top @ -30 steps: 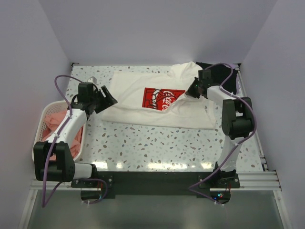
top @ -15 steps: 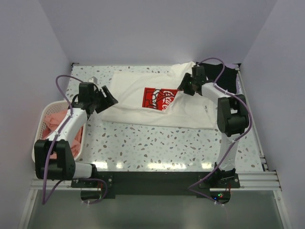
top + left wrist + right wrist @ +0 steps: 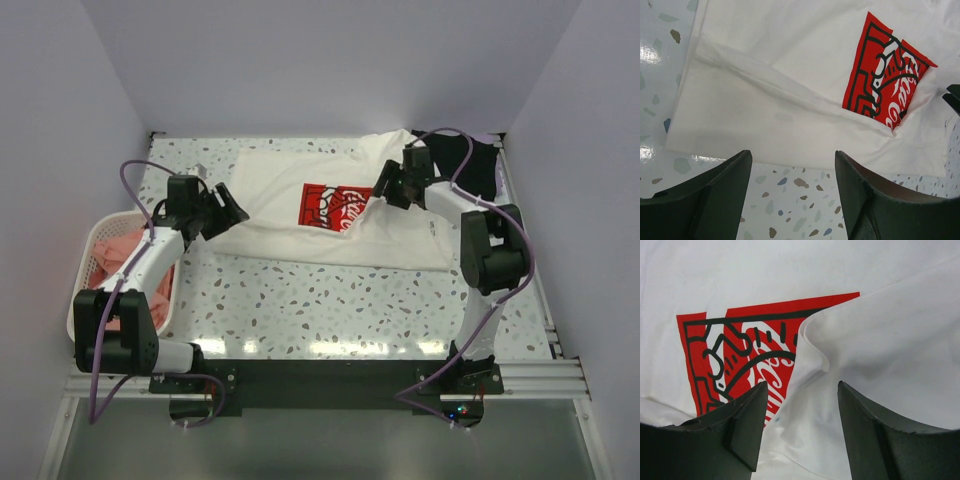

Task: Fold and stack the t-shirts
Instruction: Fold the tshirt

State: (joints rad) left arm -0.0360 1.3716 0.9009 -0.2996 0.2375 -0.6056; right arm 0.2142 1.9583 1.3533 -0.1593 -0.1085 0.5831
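Scarcely stirred at the left since a second ago: heaps salmon-pink t-shirts (image 3: 118, 250) in the white basket (image 3: 84, 258) at the near left, and holds the left fingers (image 3: 232, 208) wide apart and empty, low over the speckled surface (image 3: 330, 300) by the white t-shirt (image 3: 285, 190). Lays that t-shirt flat toward the far side, right part folded onto the red print (image 3: 330, 205). Slid slightly leftward, poises the right fingers (image 3: 383, 186) wide apart and empty above that fold, with the black t-shirt (image 3: 482, 165) far right.

Speckled terrazzo table (image 3: 330, 290), white lattice basket (image 3: 80, 275) — at its left edge
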